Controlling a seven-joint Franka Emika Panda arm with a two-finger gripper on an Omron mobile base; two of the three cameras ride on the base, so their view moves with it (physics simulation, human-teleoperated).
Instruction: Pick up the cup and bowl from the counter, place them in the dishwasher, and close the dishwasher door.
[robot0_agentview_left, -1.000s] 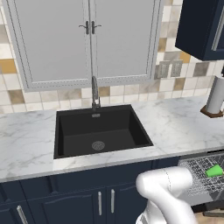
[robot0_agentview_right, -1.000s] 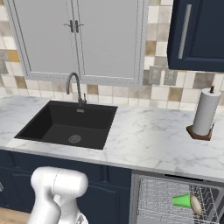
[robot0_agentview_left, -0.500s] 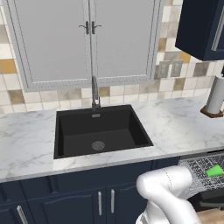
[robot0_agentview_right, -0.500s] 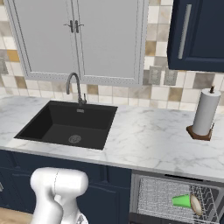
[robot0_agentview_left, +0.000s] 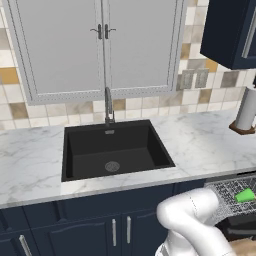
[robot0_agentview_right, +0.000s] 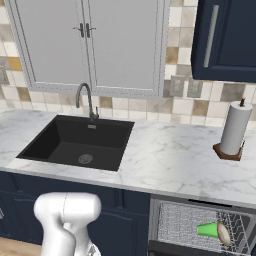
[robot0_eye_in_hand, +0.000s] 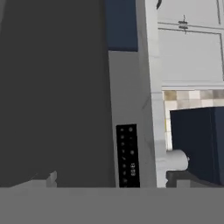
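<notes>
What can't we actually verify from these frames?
- Bowl: right base view gives just a thin sliver behind the cup in the dishwasher rack; how it sits is unclear.
- Cup: left base view shows it whole, but close to the right edge.
- Dishwasher door: hand view is too close to show how far open it is.
- Paper-towel roll: cut by the right edge, left base view.

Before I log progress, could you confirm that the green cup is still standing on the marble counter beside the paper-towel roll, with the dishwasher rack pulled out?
Not quite: the green cup lies in the pulled-out dishwasher rack, next to the bowl, as the right base view shows. The paper-towel roll stands on the counter with no cup beside it.
</notes>
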